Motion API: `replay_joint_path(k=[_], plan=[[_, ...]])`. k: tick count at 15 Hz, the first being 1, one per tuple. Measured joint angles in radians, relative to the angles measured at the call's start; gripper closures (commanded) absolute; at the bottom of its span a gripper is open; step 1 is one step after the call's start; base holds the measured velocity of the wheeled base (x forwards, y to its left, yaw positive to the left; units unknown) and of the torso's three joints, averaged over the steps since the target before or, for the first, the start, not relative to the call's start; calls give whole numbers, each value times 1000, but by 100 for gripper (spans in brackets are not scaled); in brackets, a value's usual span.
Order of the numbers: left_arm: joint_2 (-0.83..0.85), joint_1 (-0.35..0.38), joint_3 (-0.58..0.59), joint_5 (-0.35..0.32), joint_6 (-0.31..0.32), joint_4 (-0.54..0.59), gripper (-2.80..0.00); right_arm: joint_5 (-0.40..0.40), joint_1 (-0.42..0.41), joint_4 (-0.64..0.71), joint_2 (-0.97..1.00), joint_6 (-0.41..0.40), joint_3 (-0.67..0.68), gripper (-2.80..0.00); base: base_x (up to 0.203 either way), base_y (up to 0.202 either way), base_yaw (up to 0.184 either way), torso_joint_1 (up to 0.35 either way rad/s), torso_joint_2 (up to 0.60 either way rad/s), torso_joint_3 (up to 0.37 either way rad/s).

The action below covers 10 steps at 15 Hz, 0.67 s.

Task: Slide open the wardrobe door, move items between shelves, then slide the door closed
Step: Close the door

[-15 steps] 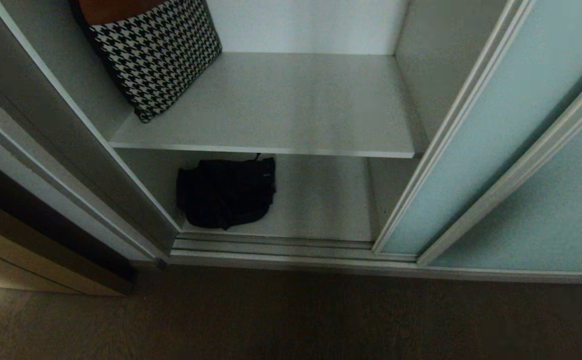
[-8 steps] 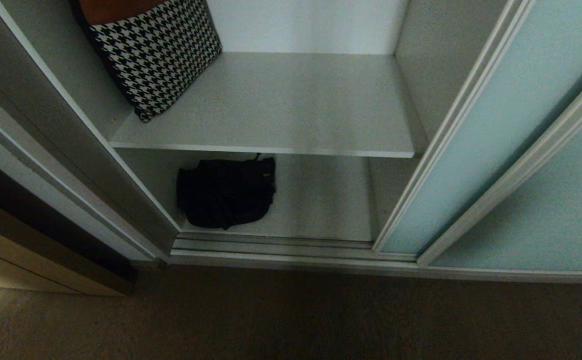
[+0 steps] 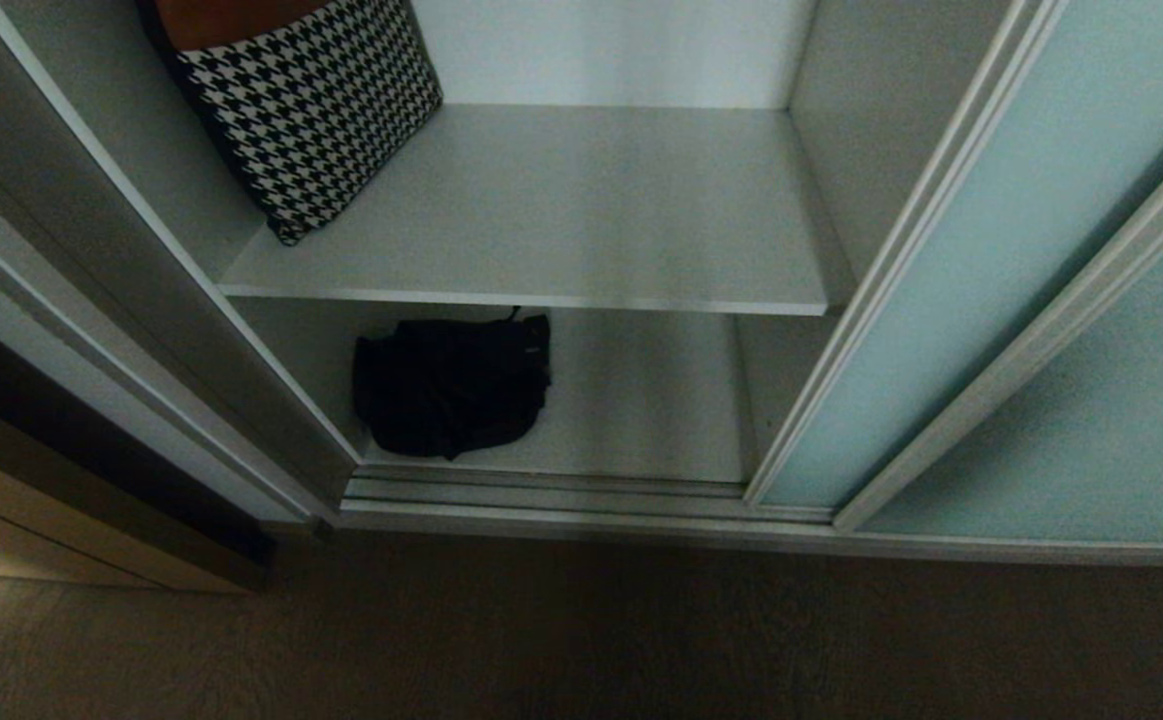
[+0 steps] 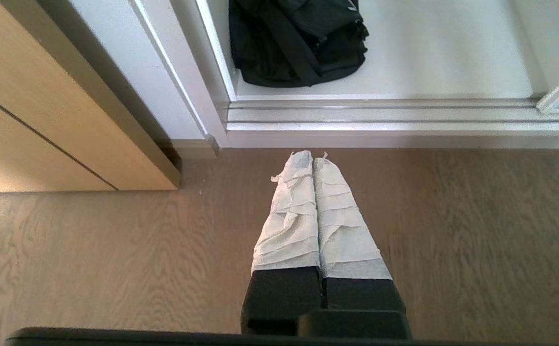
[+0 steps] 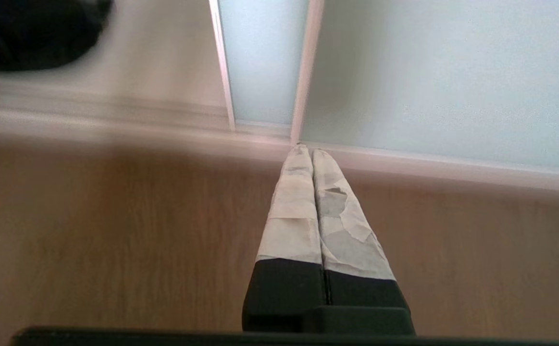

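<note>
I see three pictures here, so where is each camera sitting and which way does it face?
Head view: on the robot's head, looking forward and down into the open wardrobe at the upper shelf and black bag; no arm shows.
Left wrist view: behind the left gripper, shut, over the wooden floor, facing the floor track and bag.
Right wrist view: behind the right gripper, shut, facing the frosted door panels.
Shared: head and left wrist views both show the black bag.

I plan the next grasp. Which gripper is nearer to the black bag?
Left. The left gripper hangs shut over the floor just before the black bag; the right gripper, shut, points at the door frames, aside.
</note>
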Motion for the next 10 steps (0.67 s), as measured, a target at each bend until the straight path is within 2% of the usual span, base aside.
replay_joint_path(k=[2, 7, 10], plan=[[0, 0, 0, 4, -18, -3, 0, 1, 0, 105, 15, 3, -188, 0, 0, 0, 0, 0, 0, 0], [0, 0, 0, 10, -29, -3, 0, 15, 2, 530, 50, 2, -669, 0, 0, 0, 0, 0, 0, 0], [0, 0, 0, 10, -29, -3, 0, 92, 2, 694, 117, 54, -893, 0, 0, 0, 0, 0, 0, 0]])
